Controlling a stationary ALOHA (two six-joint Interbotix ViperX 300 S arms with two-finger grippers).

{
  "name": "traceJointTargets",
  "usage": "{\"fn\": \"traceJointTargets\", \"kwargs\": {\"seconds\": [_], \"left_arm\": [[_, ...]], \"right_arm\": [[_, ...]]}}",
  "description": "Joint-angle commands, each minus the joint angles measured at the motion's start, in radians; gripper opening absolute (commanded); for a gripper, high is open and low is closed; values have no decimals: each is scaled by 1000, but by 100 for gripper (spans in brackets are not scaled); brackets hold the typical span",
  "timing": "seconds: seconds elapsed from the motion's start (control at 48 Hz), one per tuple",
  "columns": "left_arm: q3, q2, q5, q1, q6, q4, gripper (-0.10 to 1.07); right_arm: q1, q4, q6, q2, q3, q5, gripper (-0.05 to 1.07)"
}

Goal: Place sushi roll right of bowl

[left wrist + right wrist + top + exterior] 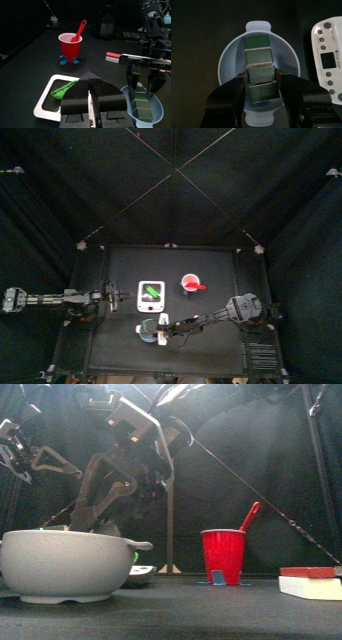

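The right gripper (261,82) hangs with its jaws spread directly over the bowl (228,55), at the near side of the desk (27,65). The sushi roll can be made out in the bowl, between those jaws. The left gripper (89,80), jaws pressed together, hovers by the white kitchen scale holding a green piece (61,90). A red cup (69,44) stands farther right.

A red cup (69,44) holding a red spoon (80,29) is standing beyond a white kitchen scale carrying a green piece (63,90).
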Motion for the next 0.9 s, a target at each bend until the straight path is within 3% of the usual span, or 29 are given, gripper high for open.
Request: {"fn": "traceJointTargets", "kwargs": {"seconds": [0.0, 0.396, 0.875], "left_arm": [[-12, 5, -9, 2, 0, -2, 32], [-12, 3, -9, 3, 2, -2, 32], [-14, 3, -11, 2, 0, -2, 32]], "right_arm": [[-2, -3, -2, -57, -28, -2, 70], [2, 5, 12, -149, 31, -3, 70], [54, -2, 12, -376, 293, -8, 70]]}}
